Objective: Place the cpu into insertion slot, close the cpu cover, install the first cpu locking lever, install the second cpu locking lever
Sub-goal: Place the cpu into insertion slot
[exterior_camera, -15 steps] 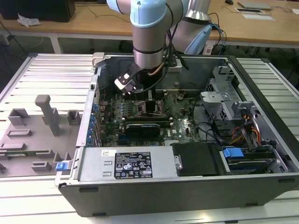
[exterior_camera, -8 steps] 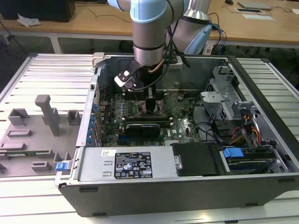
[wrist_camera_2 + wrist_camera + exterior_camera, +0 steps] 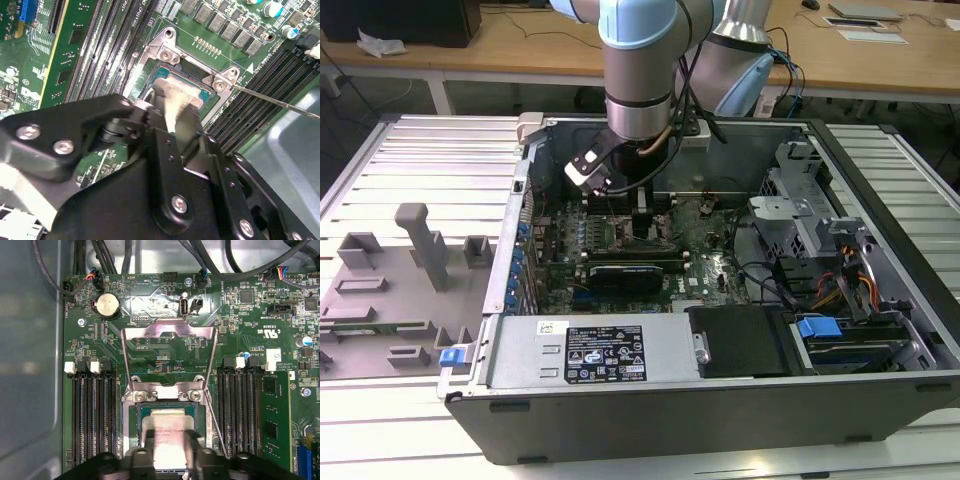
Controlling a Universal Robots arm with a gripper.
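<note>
In the exterior view, the open computer case point(image 3: 720, 410) is lying on its side on the slatted desk point(image 3: 450, 150), with its dark wall facing the camera. A grey fixture block point(image 3: 390, 290) is sitting on that desk at the exterior view's left. Just behind the near wall the power supply point(image 3: 590, 350) is lying along the case's edge. Beyond it the green motherboard point(image 3: 710, 265) is lying flat on the case floor. The arm point(image 3: 640, 80) is reaching straight down into the case, and the tool point(image 3: 640, 215) is hanging over the middle of the board.

In both wrist views the tool point(image 3: 172, 100) point(image 3: 169, 455) is sitting right over the cpu point(image 3: 167, 425) point(image 3: 172, 82). The cpu is lying flat and square inside the insertion slot point(image 3: 132, 425), its green rim showing around the silvery top. The tool is partly open, and it is not gripping the chip.

Beyond the slot, in the first wrist view, the cpu cover point(image 3: 170, 332) is standing swung back, with the board showing through its window. A thin lever rod point(image 3: 275, 101) is slanting away from one corner of the slot. Black memory slots point(image 3: 95, 415) are running along both sides of the slot. Past the cover a coin battery point(image 3: 107, 305) is sitting on the board.

Farthest back in the exterior view, a wooden desk point(image 3: 520, 45) is standing behind the case.
</note>
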